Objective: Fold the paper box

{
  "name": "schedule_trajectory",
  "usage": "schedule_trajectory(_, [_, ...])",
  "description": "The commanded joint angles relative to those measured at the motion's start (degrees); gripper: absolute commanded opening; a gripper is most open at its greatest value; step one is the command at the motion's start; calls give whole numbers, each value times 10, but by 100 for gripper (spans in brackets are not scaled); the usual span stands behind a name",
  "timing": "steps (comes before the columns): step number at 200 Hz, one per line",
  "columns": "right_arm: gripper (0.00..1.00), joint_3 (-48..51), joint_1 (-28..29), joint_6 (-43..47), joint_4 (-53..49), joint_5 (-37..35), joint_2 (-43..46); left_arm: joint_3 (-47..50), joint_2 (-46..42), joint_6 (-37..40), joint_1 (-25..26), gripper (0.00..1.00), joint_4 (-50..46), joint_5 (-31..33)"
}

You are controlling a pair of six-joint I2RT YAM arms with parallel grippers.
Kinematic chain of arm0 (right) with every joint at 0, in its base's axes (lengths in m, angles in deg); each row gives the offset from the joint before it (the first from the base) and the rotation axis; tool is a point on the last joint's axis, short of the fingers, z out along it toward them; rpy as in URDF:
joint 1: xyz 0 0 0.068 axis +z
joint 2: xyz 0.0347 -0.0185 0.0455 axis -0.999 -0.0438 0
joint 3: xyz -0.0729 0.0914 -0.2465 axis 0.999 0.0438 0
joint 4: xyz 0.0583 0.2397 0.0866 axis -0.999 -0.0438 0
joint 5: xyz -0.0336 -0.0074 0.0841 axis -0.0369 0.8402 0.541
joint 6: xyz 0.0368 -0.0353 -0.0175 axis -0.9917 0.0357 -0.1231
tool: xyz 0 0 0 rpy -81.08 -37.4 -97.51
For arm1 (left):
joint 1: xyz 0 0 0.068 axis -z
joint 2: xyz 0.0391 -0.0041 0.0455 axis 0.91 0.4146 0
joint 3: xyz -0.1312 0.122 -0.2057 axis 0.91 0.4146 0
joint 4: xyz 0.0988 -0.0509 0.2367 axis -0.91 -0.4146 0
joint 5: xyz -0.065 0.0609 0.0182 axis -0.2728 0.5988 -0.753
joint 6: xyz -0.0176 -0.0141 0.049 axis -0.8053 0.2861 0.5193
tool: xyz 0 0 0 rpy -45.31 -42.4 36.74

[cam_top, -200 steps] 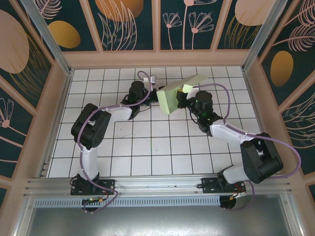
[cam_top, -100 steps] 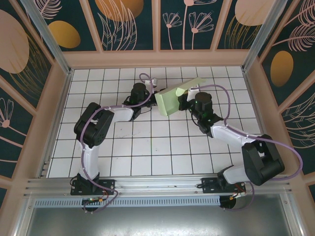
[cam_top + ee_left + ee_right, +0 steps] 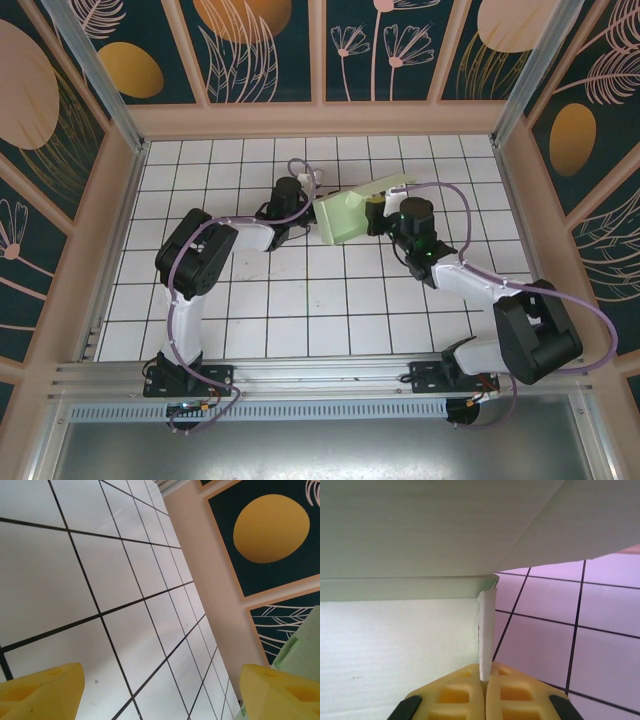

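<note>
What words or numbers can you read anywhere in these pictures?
None can be read.
The paper box is plain mint green; faint lines on it in the left wrist view are too blurred to read.
The wall panels carry only leaf and circle pictures, no letters.
The tiled table has only grid lines.

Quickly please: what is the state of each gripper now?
Left gripper: open, holding nothing.
Right gripper: closed on an edge of the paper box.
</note>
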Motion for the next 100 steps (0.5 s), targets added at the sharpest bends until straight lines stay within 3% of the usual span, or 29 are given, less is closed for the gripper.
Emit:
schedule_trajectory(1, [0,16,-8,-13,2,12,16,14,1,9,0,82,20,8])
schedule_trajectory(57, [0,34,-26,-24,-6,6,23,48,-9,-11,-22,92,45,33])
schedule_trajectory(100, [0,26,-32,-27,-71,-14,4,152,-70,-34,-71,97,68,144])
